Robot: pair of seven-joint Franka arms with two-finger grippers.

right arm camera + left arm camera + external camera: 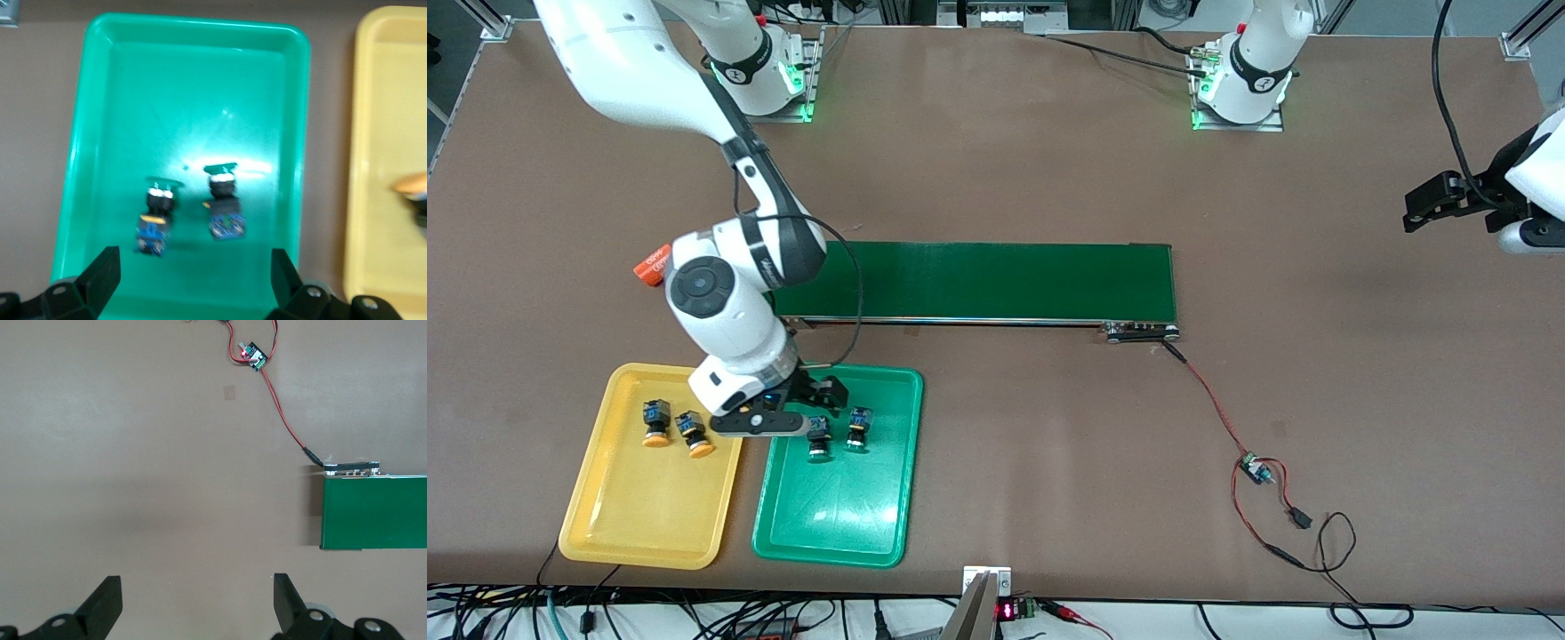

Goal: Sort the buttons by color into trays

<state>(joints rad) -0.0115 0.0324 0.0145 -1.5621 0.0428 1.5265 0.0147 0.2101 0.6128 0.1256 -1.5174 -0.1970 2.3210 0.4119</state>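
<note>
The right pincer point(811, 411) hangs spread over the green tray point(889, 524), holding nothing. Both green buttons point(819, 439) lie in that tray; both orange-yellow buttons point(656, 423) lie in the yellow tray point(631, 524) beside it. The left pincer point(197, 603) waits spread, well apart from the green tray, over bare table point(996, 178).

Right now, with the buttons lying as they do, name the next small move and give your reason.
Probably lift the right gripper straight up off the green tray. Its jaws are open and hold nothing, both green buttons lie in that tray, and both orange-yellow buttons lie in the yellow tray. The left gripper waits open over bare table.
</note>
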